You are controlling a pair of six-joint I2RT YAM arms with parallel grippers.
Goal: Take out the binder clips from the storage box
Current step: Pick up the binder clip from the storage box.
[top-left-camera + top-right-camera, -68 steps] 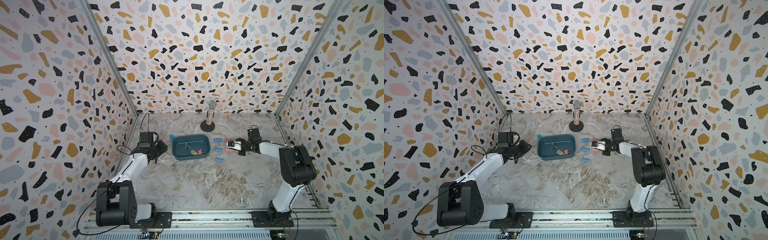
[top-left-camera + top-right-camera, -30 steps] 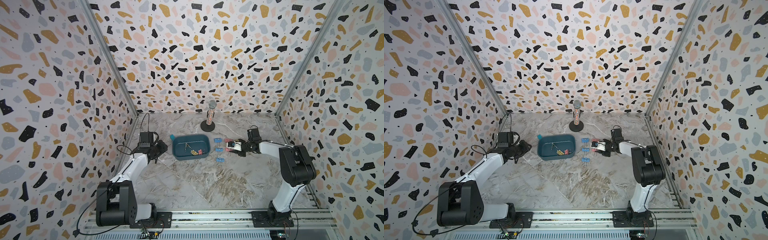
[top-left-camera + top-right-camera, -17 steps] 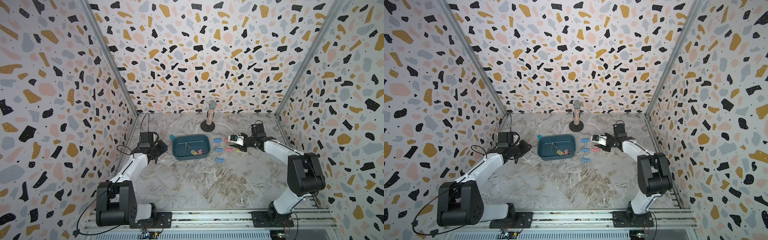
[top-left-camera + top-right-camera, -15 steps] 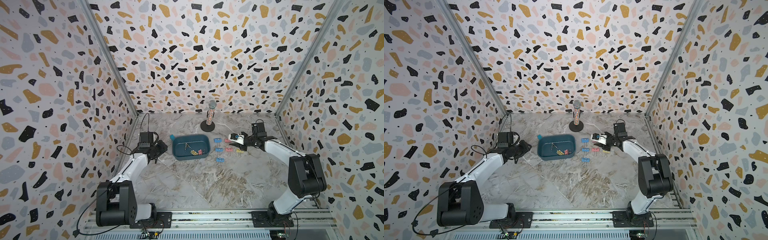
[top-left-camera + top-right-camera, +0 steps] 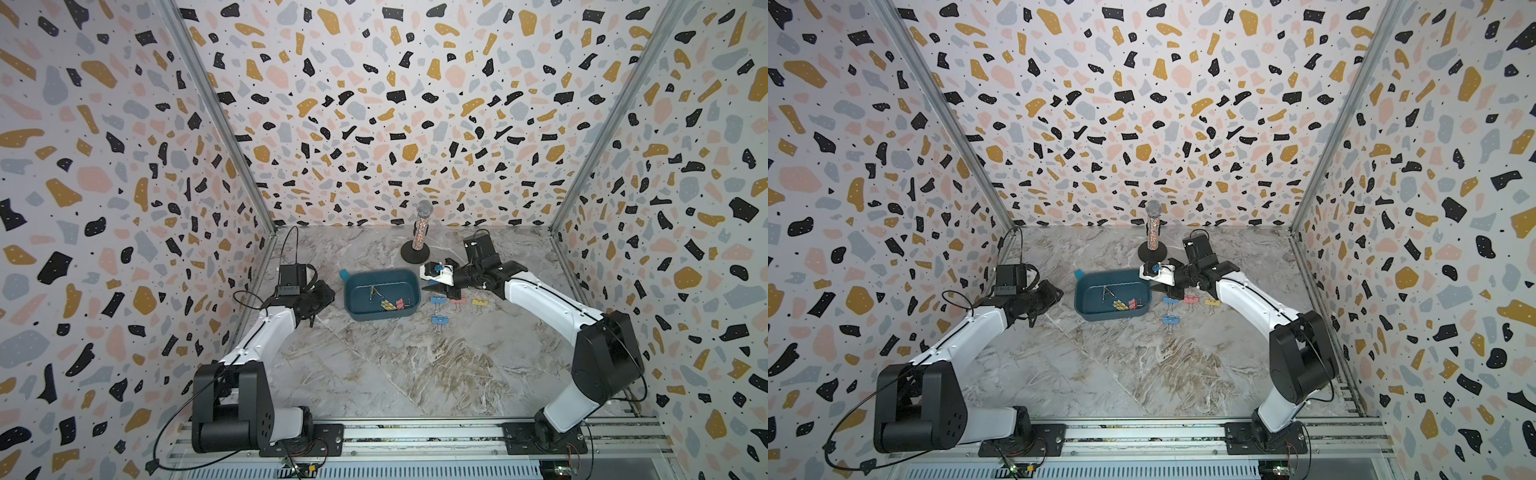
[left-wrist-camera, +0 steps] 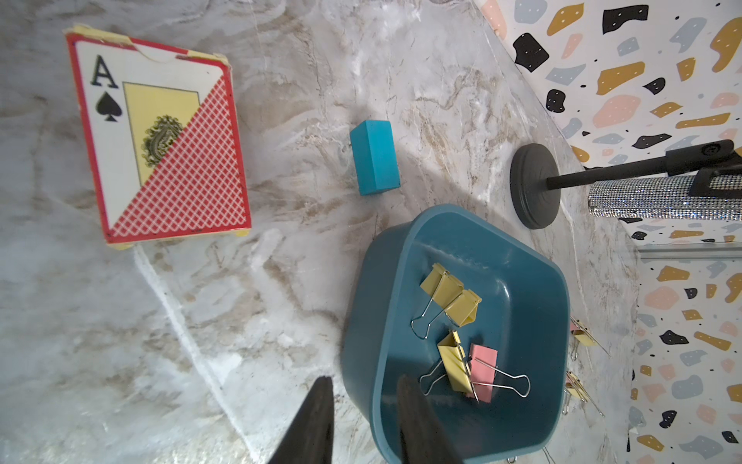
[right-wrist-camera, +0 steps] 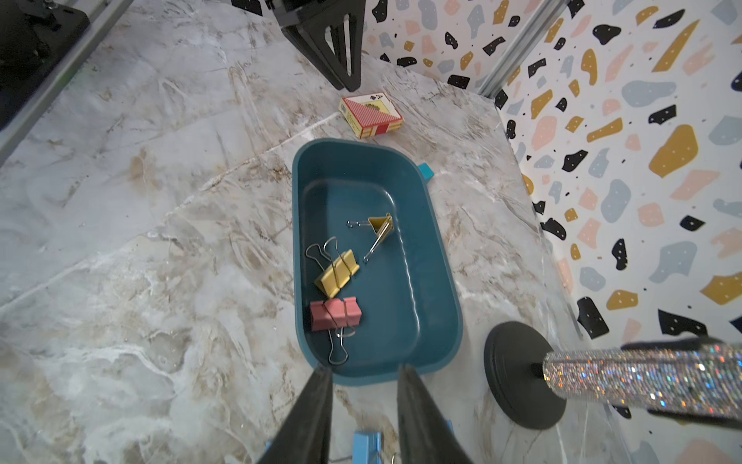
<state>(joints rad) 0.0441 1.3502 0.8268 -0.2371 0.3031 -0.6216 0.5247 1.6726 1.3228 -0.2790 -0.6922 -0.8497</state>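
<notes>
Storage box (image 7: 425, 281) sits on the table (image 5: 395, 374) btw both arms. 3 binder clips (image 7: 335, 315) lie inside: 2 yellow, 1 pink. Several other clips (image 5: 438, 318) lie just beside it, on the right arm's side. Right fingers (image 7: 317, 401) & left fingers (image 6: 317, 413) are a bit apart, holding nothing.

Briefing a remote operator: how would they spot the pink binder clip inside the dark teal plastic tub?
Find the dark teal, rounded-rectangle plastic storage box on the marble table. At its end nearer the right arm lies the pink binder clip with silver wire handles, beside a yellow clip. It is the only pink clip inside; its neighbours there are yellow.
</notes>
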